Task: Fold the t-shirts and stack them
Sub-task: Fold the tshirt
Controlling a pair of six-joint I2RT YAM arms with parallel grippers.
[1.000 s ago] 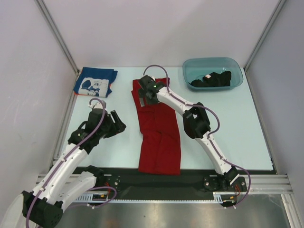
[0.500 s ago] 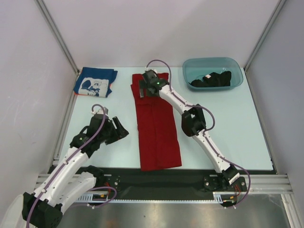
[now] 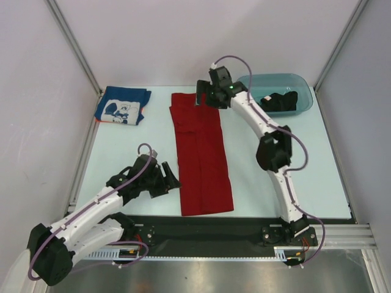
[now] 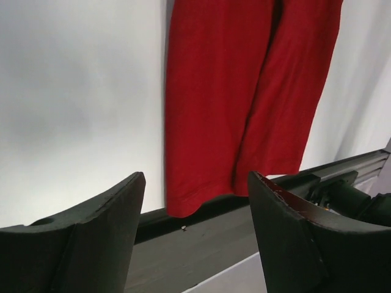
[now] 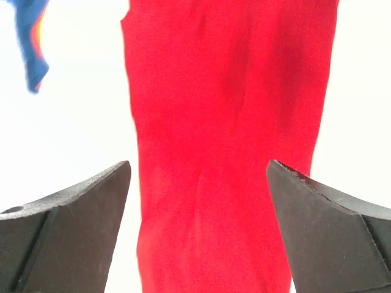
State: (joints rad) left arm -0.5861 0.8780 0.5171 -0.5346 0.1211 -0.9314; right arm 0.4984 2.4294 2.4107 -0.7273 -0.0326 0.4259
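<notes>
Lying as a long, narrow strip down the middle of the surface [image 3: 293,159], the red t-shirt [image 3: 200,152] is seen with its sides already folded in, its far end close to the back and its near hem reaching the dark rail [image 3: 244,223] at the front edge. A second ago the cloth was slanted and rumpled under the right gripper [image 3: 205,97]. It has since been drawn straight and let go, so the lengthwise fold is judged done and a crosswise fold is what remains for this shirt. The right gripper is now held above the strip's far right corner, its jaws spread wide and nothing held between them, with the red cloth seen running below them in the wrist view. The left gripper [image 3: 172,180] has been brought in from the left and is now poised just beside the strip's near left edge, likewise wide open and empty, the hem ahead of it and not touched. The blue t-shirt [image 3: 122,105] is left folded at the far left corner, well apart, and the black t-shirt [image 3: 278,101] is still bundled in the teal tub [image 3: 244,85] at the far right.
</notes>
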